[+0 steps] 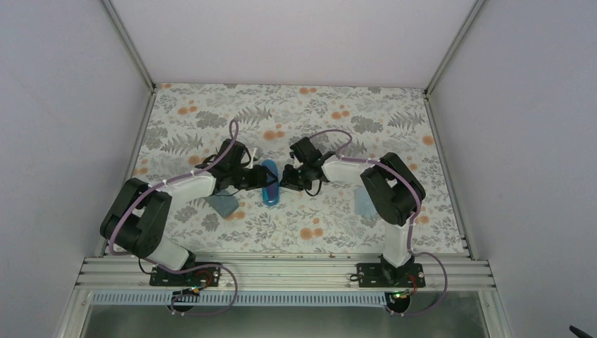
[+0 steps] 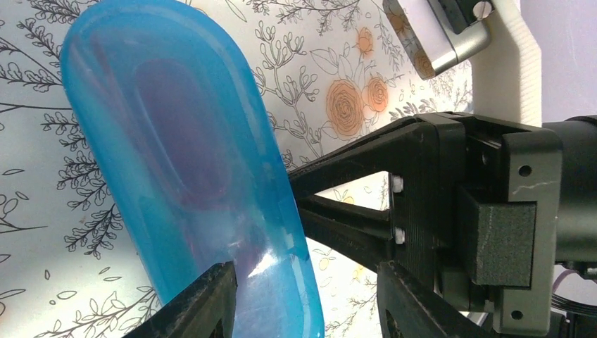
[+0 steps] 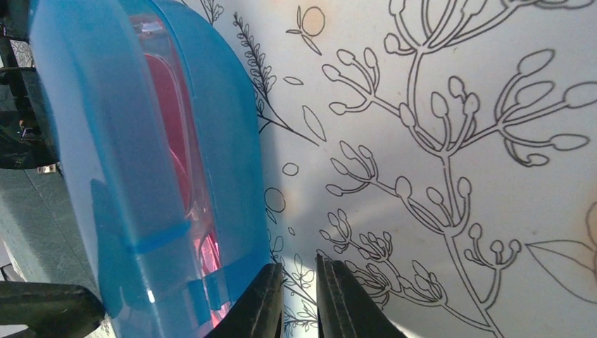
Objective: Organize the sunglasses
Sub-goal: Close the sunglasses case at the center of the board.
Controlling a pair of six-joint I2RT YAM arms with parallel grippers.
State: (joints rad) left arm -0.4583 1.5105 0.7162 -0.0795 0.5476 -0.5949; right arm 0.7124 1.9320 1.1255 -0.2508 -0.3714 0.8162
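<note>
A translucent blue case [image 1: 269, 184] lies closed on the flowered table between my two grippers. The pink-red sunglasses [image 3: 172, 105] show through its wall, and appear as a purplish shape [image 2: 183, 141] in the left wrist view. My left gripper [image 1: 252, 174] [image 2: 306, 310] is part open over the middle of the case [image 2: 232, 211]. Its left finger [image 2: 204, 303] is over the case and the other finger stands apart. My right gripper [image 1: 287, 177] [image 3: 301, 296] is shut on nothing. It rests against the case's [image 3: 91, 141] right side, just over the table.
A light blue cloth [image 1: 224, 204] lies under the left forearm. Another cloth [image 1: 362, 203] lies partly hidden behind the right arm. The right gripper's black body [image 2: 422, 204] sits close beside the left fingers. Grey walls enclose the flowered table [image 1: 296, 105].
</note>
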